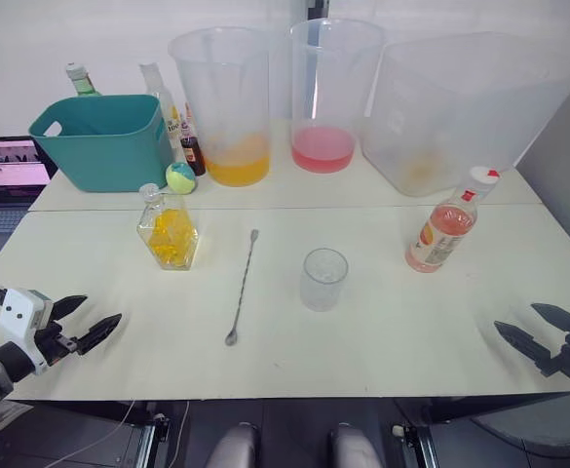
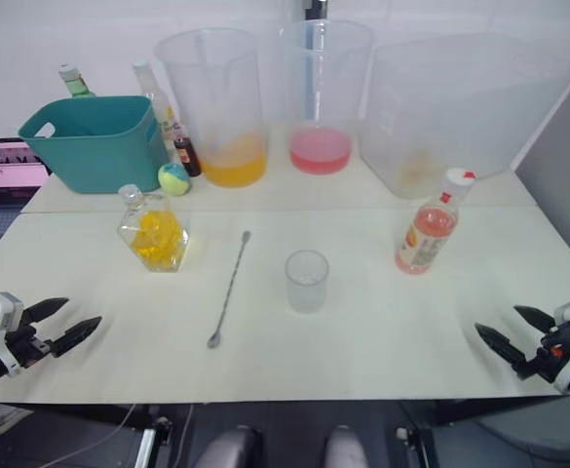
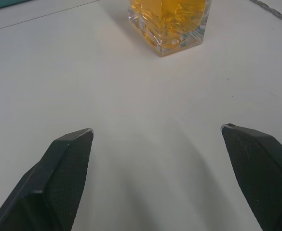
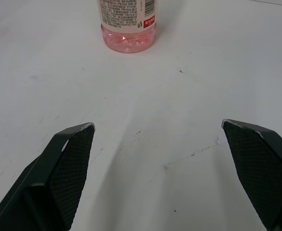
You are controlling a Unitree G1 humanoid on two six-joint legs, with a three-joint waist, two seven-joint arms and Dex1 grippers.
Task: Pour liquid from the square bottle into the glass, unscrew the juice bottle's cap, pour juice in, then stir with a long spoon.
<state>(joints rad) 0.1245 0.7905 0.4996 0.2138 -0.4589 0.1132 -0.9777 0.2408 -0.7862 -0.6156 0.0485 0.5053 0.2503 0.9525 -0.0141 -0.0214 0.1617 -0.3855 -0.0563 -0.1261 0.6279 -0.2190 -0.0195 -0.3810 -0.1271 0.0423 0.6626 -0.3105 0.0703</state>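
Nothing started: glass point(image 1: 323, 278) empty mid-surface, square bottle point(image 1: 168, 229) stoppered to its left, spoon point(image 1: 242, 288) flat between them, juice bottle point(image 1: 444, 231) capped to its right, left claw point(image 1: 82, 321) and right claw point(image 1: 531, 329) both spread, empty, well short.

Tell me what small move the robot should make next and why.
Probably reach the left hand forward toward the square bottle. That hand is open and empty near the table's front edge, the bottle stands upright and stoppered ahead of it, and the glass looks empty, so pouring from it seems to come first.
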